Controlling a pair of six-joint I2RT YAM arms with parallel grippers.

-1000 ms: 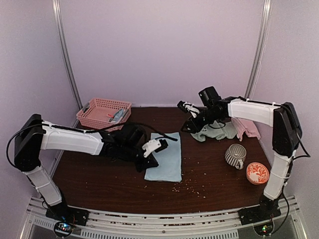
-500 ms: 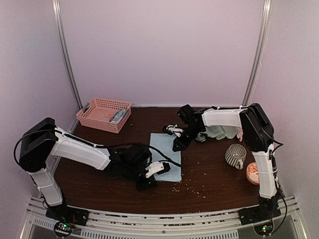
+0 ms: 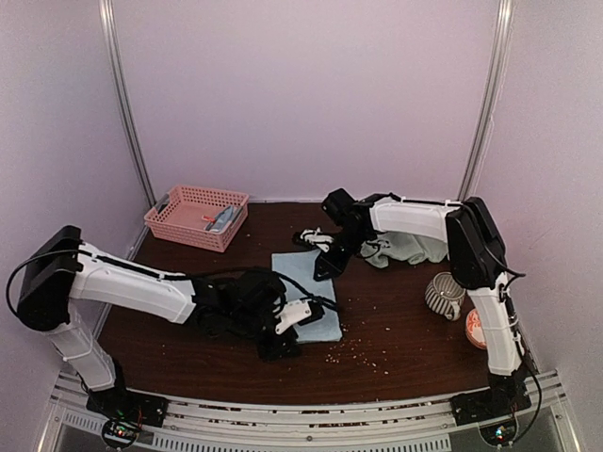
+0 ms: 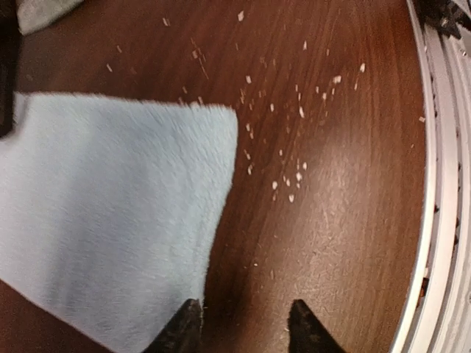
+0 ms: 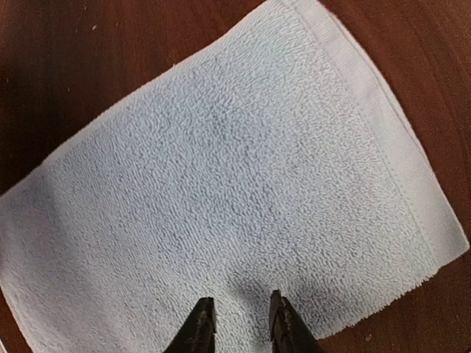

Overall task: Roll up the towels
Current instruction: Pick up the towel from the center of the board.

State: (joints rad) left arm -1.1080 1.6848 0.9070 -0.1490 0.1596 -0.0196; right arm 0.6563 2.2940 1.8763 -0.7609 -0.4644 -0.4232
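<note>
blue towel [image 5: 221, 184] flat, unrolled; towel heap [image 3: 405, 250] right of it unrolled too; left pincer [image 4: 245, 327] parted, right pincer [image 5: 239, 323] barely parted, both empty.

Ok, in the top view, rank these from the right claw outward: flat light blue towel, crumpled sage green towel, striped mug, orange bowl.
1. Flat light blue terry towel: directly under the right claw, which is over its far edge.
2. Crumpled sage green towel: to the claw's right, towards the back.
3. Striped ceramic mug: farther right, closer to the front.
4. Orange patterned bowl: front right corner, partly hidden.
</note>
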